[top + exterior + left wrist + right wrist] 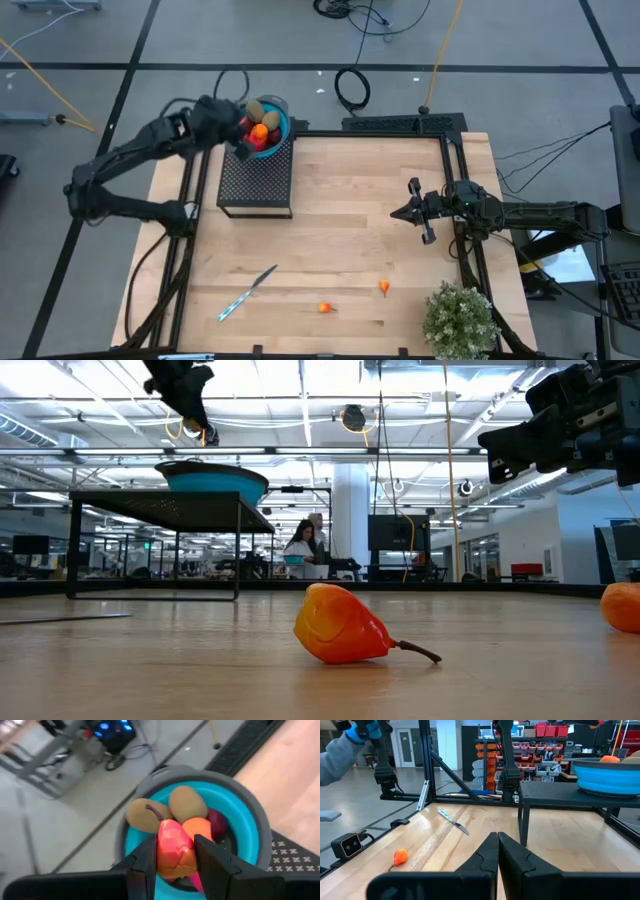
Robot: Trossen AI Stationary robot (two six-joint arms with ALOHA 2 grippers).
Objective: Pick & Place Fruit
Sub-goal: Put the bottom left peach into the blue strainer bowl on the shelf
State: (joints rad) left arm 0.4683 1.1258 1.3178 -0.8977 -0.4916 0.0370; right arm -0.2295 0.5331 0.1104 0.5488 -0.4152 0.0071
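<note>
A blue bowl (281, 122) sits on a black perforated stand (255, 175) at the table's far left. It holds two olive-brown ovals (187, 804), an orange piece (200, 827) and a dark red piece (217, 821). My left gripper (243, 140) hangs over the bowl, shut on a red-orange fruit (172, 845) with a brown stem. Two small orange fruit pieces (326, 308) (385, 287) lie on the wood near the front edge. My right gripper (410, 212) waits shut at the table's right side, touching nothing. My left gripper pinches the red-orange fruit by its two opposite sides (162, 852) between the two fingers (145, 865). The fingers slant down toward the bowl from the table's left. The fruit's stem end (155, 812) points away from the gripper, and the fruit hangs above the bowl's contents.
A knife with a light-blue handle (247, 293) lies on the table near the front left. A bushy green plant (460, 320) stands at the front right corner. Black frame rails (455, 190) run along the table's sides. A person's sleeve (340, 745) shows beyond the table.
</note>
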